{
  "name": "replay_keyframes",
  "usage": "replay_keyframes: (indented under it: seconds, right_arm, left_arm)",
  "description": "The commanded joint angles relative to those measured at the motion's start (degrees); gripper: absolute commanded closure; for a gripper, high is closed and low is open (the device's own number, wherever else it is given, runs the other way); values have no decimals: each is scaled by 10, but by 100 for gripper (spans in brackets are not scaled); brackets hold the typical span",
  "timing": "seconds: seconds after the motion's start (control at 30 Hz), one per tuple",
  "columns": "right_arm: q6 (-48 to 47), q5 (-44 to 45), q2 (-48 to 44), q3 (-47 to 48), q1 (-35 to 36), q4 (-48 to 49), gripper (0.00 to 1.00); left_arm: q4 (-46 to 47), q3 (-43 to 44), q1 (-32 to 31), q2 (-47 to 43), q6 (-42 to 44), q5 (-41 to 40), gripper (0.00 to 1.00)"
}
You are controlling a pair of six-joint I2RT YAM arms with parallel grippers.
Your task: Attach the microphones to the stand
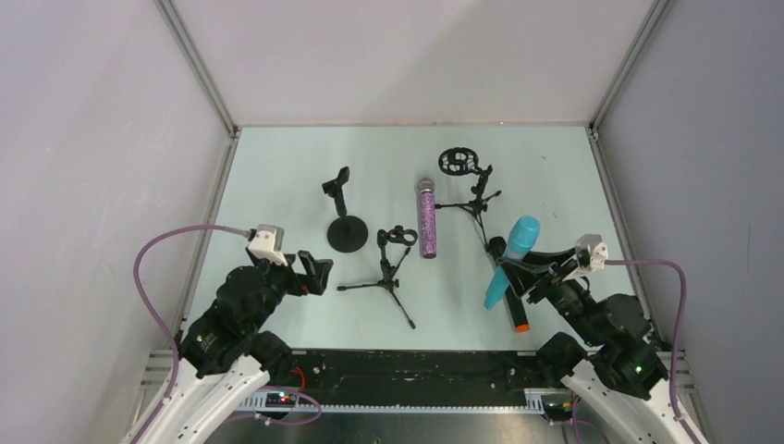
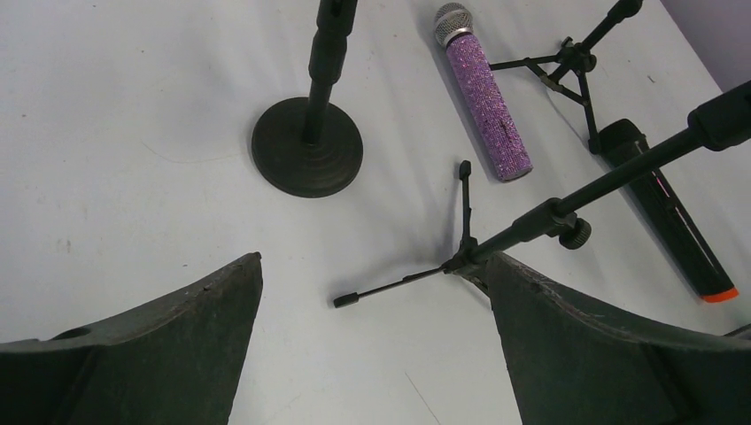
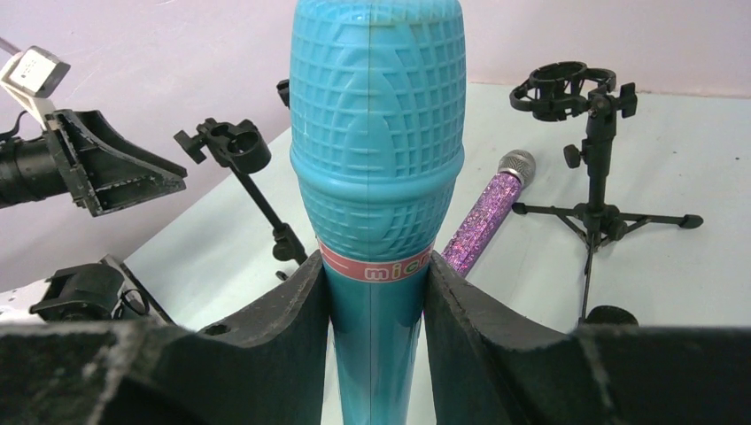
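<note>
My right gripper (image 1: 525, 271) is shut on the light blue mic (image 1: 514, 257) just below its head and holds it tilted above the table; in the right wrist view the mic (image 3: 376, 168) stands between my fingers (image 3: 292, 310). The purple glitter mic (image 1: 427, 218) lies flat mid-table, and it also shows in the left wrist view (image 2: 487, 102). The black mic with the orange end (image 1: 517, 313) lies under the blue one. My left gripper (image 1: 314, 275) is open and empty, near a clip-top tripod stand (image 1: 394, 268).
A round-base stand (image 1: 347, 229) is upright left of centre. A tripod stand with a ring shock mount (image 1: 471, 190) is at the back right, to the right of the purple mic. Side walls bound the table on the left and right.
</note>
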Motion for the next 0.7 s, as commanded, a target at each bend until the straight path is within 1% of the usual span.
replay_keyframes:
  seconds: [0.0, 0.07, 0.2, 0.27, 0.3, 0.33, 0.4, 0.47, 0.5, 0.57, 0.67]
  right_arm:
    - [-7, 2, 9, -40, 2, 106, 100]
    - [-17, -21, 29, -56, 2, 137, 100]
    - [-46, -32, 70, -62, 2, 180, 100]
    - [-56, -34, 91, -69, 1, 225, 100]
    - [-57, -31, 96, -76, 1, 234, 100]
    - [-59, -30, 105, -80, 1, 253, 100]
    - [-61, -29, 119, -93, 1, 278, 100]
    - [-63, -32, 134, -111, 1, 310, 100]
    - [-62, -31, 139, -122, 1, 319, 100]
    - [-54, -24, 155, -134, 1, 338, 100]
    - [-43, -24, 184, -144, 0, 368, 100]
  left_arm:
    - [23, 10, -2, -6, 21, 22, 0]
    - [26, 6, -3, -11, 25, 15, 0]
    - [30, 2, -3, -10, 27, 6, 0]
    - [36, 5, -3, -5, 25, 10, 0]
    - [39, 6, -3, -3, 28, 21, 0]
    - [42, 7, -3, 1, 48, 58, 0]
    - [61, 4, -3, 7, 71, 106, 0]
    - [72, 6, -3, 16, 82, 127, 0]
    - [77, 7, -3, 20, 89, 156, 0]
    - [102, 12, -2, 34, 124, 188, 0]
    - [137, 37, -3, 70, 155, 220, 0]
